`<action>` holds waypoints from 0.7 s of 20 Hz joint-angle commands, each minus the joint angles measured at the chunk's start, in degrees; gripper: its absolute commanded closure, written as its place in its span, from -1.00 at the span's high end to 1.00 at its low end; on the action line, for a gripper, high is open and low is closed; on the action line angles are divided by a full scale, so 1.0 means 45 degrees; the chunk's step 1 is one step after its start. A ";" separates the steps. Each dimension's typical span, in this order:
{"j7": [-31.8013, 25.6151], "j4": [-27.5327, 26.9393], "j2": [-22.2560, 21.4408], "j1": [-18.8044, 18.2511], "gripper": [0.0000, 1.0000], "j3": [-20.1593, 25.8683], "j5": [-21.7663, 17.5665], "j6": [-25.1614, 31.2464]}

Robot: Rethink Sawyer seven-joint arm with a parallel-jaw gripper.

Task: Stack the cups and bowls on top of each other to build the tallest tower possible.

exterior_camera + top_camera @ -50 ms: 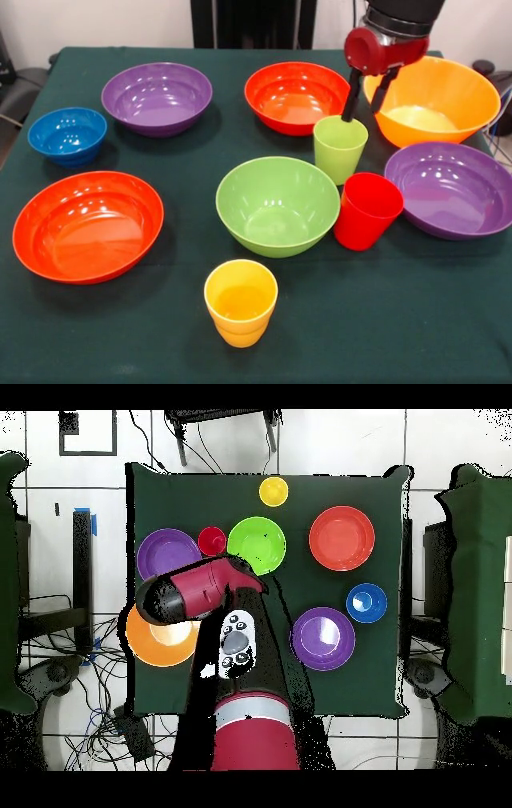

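My gripper [362,110] is open and hangs over the light green cup [339,152]. One fingertip dips inside the cup's far rim and the other stays outside it. Just in front of that cup stands the red cup [366,210], with the yellow cup [240,302] alone near the front edge. The green bowl [278,204] sits at the centre. Around it lie the blue bowl [67,134], two purple bowls [157,98] [453,188], two red-orange bowls [297,96] [88,226] and the large orange bowl [432,100]. Every piece stands singly and upright, except that the red cup leans to the right. In the overhead view the arm [200,589] hides the green cup.
All pieces rest on a dark green cloth-covered table [400,320]. In the overhead view, chairs stand at both sides and cables lie on the tiled floor [70,674].
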 commanded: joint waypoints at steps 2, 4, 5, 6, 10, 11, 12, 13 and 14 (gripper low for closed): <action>-0.0229 -0.1676 0.0957 -0.0105 1.00 0.1185 0.0081 0.1735; -0.0427 -0.2349 0.1257 -0.0099 1.00 0.1253 0.0067 0.2084; -0.0500 -0.2668 0.1411 -0.0111 1.00 0.1294 0.0084 0.2241; -0.0572 -0.2795 0.1464 -0.0175 1.00 0.1325 0.0084 0.2270; -0.0777 -0.3785 0.1866 -0.0363 1.00 0.1443 0.0098 0.2771; -0.0859 -0.4099 0.1957 -0.0421 1.00 0.1463 0.0062 0.2877; -0.0970 -0.4542 0.2156 -0.0474 1.00 0.1505 0.0018 0.3041; -0.1084 -0.4988 0.2330 -0.0532 1.00 0.1550 -0.0023 0.3206; -0.1211 -0.5476 0.2534 -0.0568 1.00 0.1618 -0.0058 0.3381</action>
